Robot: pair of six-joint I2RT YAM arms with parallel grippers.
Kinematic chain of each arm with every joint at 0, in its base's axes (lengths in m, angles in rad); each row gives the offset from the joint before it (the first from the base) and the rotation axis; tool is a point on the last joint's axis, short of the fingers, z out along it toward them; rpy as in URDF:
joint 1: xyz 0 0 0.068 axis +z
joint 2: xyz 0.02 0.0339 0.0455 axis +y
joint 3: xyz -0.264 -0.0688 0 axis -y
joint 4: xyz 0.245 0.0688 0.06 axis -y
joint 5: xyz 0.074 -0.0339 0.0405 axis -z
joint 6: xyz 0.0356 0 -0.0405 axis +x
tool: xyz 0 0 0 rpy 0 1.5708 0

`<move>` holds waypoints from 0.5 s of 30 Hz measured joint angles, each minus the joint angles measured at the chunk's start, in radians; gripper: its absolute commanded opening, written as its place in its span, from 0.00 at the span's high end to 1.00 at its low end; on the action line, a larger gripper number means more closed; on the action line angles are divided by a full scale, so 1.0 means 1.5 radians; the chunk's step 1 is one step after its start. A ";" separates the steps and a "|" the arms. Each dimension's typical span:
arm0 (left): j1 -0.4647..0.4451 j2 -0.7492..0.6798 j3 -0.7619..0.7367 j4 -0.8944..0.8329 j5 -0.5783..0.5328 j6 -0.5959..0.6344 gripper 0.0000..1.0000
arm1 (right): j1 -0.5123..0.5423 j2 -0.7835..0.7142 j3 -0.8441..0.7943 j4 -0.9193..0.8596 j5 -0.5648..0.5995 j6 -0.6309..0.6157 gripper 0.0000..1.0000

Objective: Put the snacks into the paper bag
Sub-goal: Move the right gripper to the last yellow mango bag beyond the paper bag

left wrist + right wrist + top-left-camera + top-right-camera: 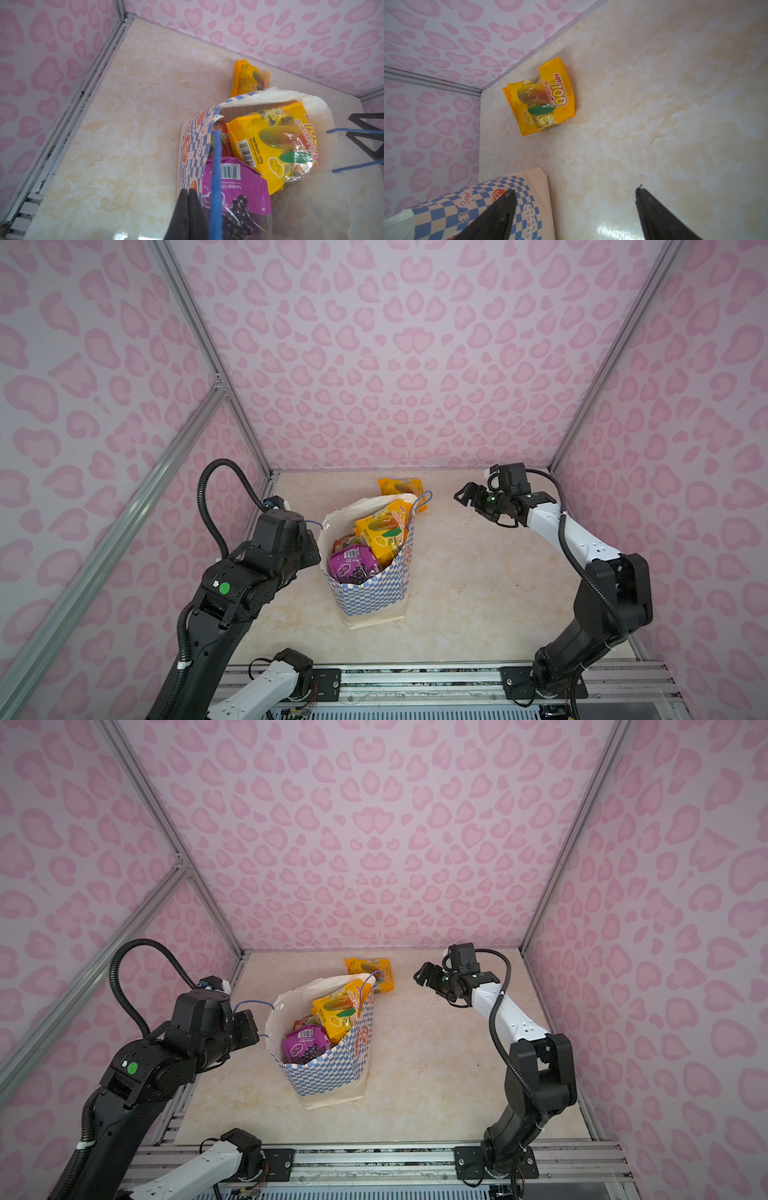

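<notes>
The blue-checked paper bag stands mid-table, holding a purple packet and a glossy yellow packet. A second yellow packet lies behind it. The left claw is clenched beside a blue handle. The right claw gapes, empty.

The paper bag is printed in blue-and-white checks. The snacks are coloured yellow and purple, walls are spotted pink, fwiw.

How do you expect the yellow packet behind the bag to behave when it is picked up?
The yellow packet looks glossy, so it may slip in a pinch. Its bulging crinkled film suggests it would sag rather than stay stiff. Lying flat on the table, it seems unlikely to roll.
</notes>
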 measured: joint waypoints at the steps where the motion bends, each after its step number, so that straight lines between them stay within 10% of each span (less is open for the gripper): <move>1: 0.000 -0.003 0.000 -0.004 -0.003 -0.004 0.96 | 0.004 0.014 0.007 0.005 -0.004 -0.002 0.08; 15: 0.001 -0.036 0.005 -0.021 -0.020 -0.033 0.96 | 0.062 0.334 0.295 -0.014 -0.067 -0.037 0.04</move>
